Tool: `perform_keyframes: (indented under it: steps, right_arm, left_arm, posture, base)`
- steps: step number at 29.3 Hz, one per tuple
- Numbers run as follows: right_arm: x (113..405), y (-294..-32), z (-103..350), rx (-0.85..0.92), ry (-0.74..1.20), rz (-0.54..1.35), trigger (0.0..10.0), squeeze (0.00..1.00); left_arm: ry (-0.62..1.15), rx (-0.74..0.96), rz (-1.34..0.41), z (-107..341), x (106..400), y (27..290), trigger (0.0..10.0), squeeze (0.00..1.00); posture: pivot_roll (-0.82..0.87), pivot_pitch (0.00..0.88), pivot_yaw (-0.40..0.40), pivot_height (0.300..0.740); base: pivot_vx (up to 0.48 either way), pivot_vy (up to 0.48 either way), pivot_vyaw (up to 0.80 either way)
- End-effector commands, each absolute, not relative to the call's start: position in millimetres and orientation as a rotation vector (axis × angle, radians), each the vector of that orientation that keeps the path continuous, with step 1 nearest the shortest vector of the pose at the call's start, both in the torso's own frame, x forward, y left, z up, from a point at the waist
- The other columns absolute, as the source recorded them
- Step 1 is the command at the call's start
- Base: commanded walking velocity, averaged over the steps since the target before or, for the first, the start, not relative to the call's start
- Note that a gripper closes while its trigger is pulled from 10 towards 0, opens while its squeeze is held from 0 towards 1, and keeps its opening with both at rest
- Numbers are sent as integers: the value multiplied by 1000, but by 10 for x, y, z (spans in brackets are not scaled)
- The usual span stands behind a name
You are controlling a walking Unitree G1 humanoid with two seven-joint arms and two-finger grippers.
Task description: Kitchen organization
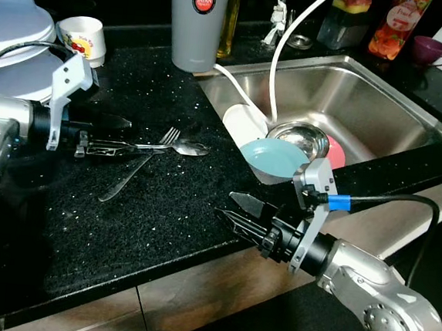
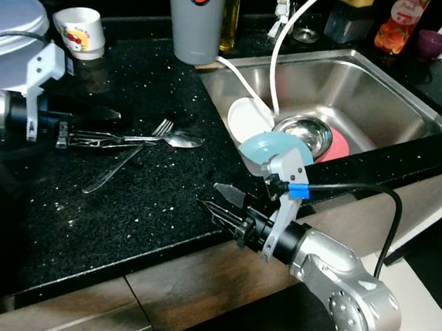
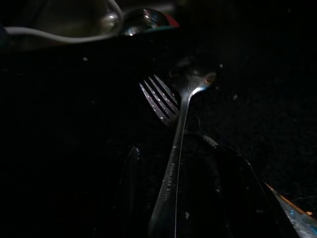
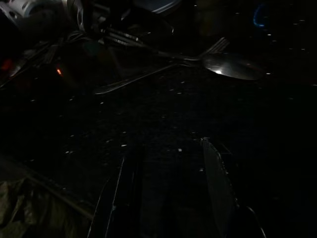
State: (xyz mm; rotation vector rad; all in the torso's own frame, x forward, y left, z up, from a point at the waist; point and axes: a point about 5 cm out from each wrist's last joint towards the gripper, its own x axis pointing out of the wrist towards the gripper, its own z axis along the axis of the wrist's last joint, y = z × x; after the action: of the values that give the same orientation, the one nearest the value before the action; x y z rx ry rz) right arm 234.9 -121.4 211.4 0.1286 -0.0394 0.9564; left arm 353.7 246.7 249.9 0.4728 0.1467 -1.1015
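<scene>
Two pieces of cutlery lie on the black speckled counter [image 1: 162, 222], well left of the steel sink [image 1: 365, 108]: a spoon [image 1: 185, 148] and a fork [image 1: 137, 170], crossed near their heads. Left gripper [image 1: 102, 149] has its jaws open around the spoon's handle end; the bowl end rests on the counter next to the fork tines. The spoon is thin, hard, shiny metal, prob. light and stiff, not easy to break, but smooth, so it could slip or spin in a pinch. I'd say the flat handle is the best spot to hold, and a bit more toward the middle would wobble less. The fork is the same kind of metal, long and flat, lying low, so prob. hard to get under. Right gripper [image 1: 244, 214] hovers at the counter's front edge, nearer the sink, jaws spread and holding nothing. In the sink sit a blue bowl [image 1: 272, 158], a steel bowl [image 1: 301, 139] and a white dish [image 1: 244, 125], smooth and round, likely slick if wet.
</scene>
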Motion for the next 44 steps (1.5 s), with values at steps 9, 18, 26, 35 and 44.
perform_keyframes:
  steps: [9, 18, 26, 35, 44]
  right_arm:
    - [2304, -1256, 2172, 120, -33, 944, 10000, 0]
    - [2303, -1298, 2168, 111, -23, 925, 10000, 0]
    - [2339, -1306, 2188, 107, -32, 913, 10000, 0]
    - [2392, -1293, 2197, 104, -45, 908, 10000, 0]
    - [2375, -1296, 2214, 103, -46, 913, 10000, 0]
  left_arm:
    - [314, 577, -1248, 2263, 3505, 2415, 10000, 0]
    - [412, 628, -1285, 2195, 3450, 2497, 0, 0]
    - [433, 634, -1292, 2160, 3445, 2506, 0, 0]
    - [358, 608, -1231, 2223, 3467, 2535, 0, 0]
    - [120, 528, -1023, 2618, 3656, 2496, 10000, 1000]
  posture:
    - [-83, 108, -15, 740]
    - [-80, 104, -14, 740]
    - [-76, 89, -13, 740]
    - [-64, 68, -17, 740]
    - [-70, 79, -24, 740]
  base:
    - [0, 0, 0]
    - [0, 0, 0]
    - [0, 0, 0]
    - [0, 0, 0]
    - [0, 0, 0]
